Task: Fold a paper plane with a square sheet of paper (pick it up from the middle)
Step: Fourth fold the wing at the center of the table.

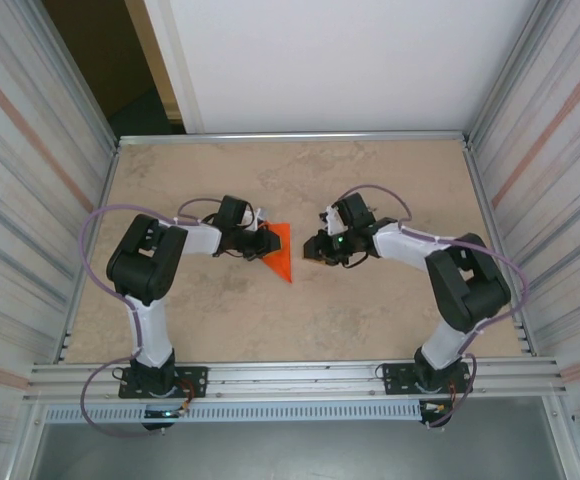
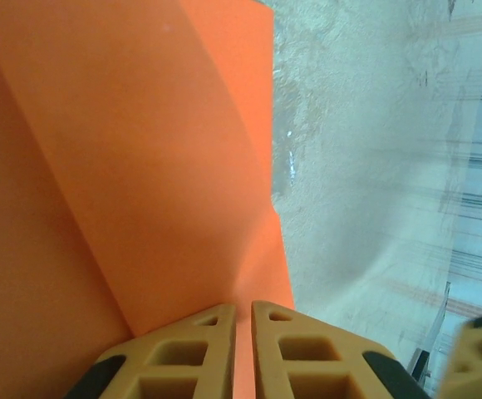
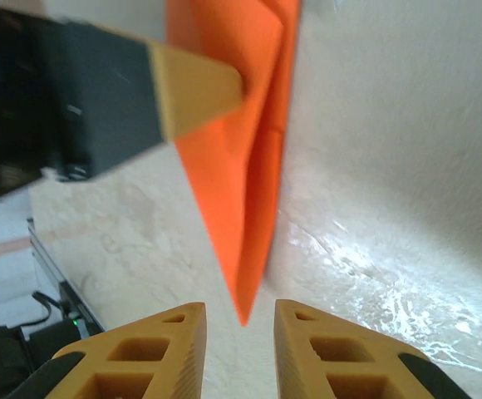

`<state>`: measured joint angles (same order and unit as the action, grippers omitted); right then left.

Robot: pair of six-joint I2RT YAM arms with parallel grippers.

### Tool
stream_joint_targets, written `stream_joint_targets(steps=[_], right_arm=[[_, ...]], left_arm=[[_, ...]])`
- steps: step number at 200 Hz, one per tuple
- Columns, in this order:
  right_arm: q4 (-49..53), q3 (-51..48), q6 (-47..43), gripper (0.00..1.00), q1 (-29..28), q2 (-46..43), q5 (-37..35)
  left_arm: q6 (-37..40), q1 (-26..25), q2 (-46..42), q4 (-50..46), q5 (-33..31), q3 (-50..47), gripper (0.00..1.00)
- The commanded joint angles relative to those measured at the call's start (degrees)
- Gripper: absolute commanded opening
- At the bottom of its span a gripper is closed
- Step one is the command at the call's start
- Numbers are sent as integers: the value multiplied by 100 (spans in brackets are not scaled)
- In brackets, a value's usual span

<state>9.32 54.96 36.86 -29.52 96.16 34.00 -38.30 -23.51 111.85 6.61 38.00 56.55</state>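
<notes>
1. Jaws of the left gripper [image 2: 243, 357] stand slightly apart, their tips down on top of the paper plane [image 2: 141, 166]. The orange sheet runs up from between the two tan fingers.
2. Jaws of the right gripper [image 3: 239, 353] stand apart with a clear gap, and nothing is clamped between them.
3. In the right wrist view the plane's pointed tip comes down to the mouth of that gap and touches neither finger.
4. The plane is a narrow orange dart with creased, overlapping layers. It is wider near the left gripper and tapers to the point.
5. From above, the plane sits near the middle of the table [image 1: 370, 320], between the two grippers. The left one is on its left side and the right one is just beside it. Whether it rests on the surface or is raised off it, I cannot tell.
6. Both arms reach inward from their bases at the near edge, over a beige marbled tabletop.
</notes>
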Motion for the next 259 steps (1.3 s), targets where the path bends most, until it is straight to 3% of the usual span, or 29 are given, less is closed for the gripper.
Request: stream_joint_targets(steps=[1,76,259], right_arm=[[389,272,-149,23,-221,66,-351],[102,1051,66,13,-963,1167,-233],[-361,537,278,13,-888,1643,230]], left_arm=[[157,-31,267,-723,-539,-95,14],[143,-40,276,-749,-504,-138,14],[34,-40,306,-895,-609,-114,16]])
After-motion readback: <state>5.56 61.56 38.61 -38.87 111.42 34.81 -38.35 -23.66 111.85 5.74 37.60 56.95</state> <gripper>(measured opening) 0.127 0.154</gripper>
